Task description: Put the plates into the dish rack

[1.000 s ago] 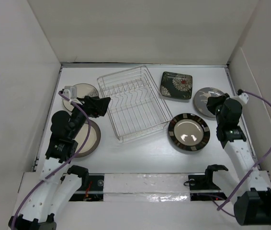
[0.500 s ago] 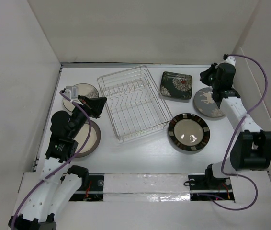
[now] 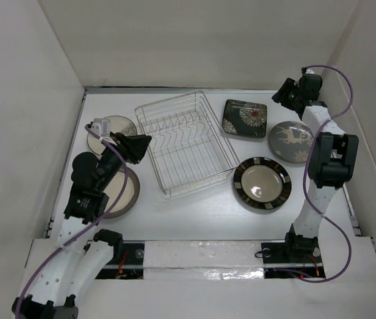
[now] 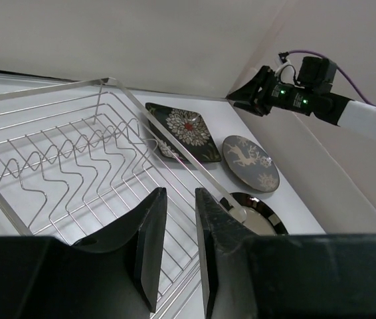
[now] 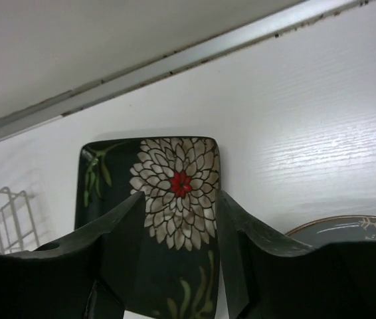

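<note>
The silver wire dish rack (image 3: 187,143) stands empty at mid-table; it also shows in the left wrist view (image 4: 75,159). The square dark floral plate (image 3: 245,118) lies flat to its right, with a grey deer plate (image 3: 291,141) and a striped dark-rimmed plate (image 3: 262,183) nearby. A small cream plate (image 3: 113,125) and a brown-rimmed plate (image 3: 120,194) lie on the left, partly hidden by my left arm. My left gripper (image 3: 141,147) (image 4: 180,199) hovers at the rack's left edge, slightly open and empty. My right gripper (image 3: 282,93) (image 5: 178,199) is open, above the floral plate (image 5: 175,179).
White walls close in the table on the left, back and right. My right arm stretches along the right wall to the far corner, its purple cable looping above it. The deer plate's rim (image 5: 354,229) and a rack corner (image 5: 2,212) show in the right wrist view.
My right arm has swung from beside the deer plate up to the far right corner, its gripper now aimed at the floral plate. My left gripper has barely moved.
</note>
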`<act>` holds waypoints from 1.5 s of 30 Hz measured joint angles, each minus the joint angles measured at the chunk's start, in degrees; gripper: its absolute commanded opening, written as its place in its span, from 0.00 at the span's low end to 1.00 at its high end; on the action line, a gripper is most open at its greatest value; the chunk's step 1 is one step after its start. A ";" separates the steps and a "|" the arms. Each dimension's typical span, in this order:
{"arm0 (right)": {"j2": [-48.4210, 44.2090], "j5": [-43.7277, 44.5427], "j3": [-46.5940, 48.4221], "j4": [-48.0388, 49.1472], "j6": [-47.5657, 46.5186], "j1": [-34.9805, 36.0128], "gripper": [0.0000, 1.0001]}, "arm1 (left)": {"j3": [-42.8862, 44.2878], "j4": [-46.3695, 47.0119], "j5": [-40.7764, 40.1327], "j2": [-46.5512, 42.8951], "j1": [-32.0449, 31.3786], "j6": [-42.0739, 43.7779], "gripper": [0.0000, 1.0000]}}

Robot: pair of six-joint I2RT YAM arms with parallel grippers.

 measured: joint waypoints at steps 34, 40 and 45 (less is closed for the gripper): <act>16.83 -17.00 4.17 -5.46 5.01 -1.51 0.00 | 0.00 1.09 1.62 -0.50 0.00 0.00 0.24; 12.07 -16.17 -3.08 0.87 9.68 -1.99 0.00 | 0.00 1.16 1.62 -0.55 0.00 0.00 0.24; 2.03 -7.67 -11.34 3.30 12.46 -2.14 0.00 | 0.00 1.25 1.62 -0.52 0.00 0.00 0.24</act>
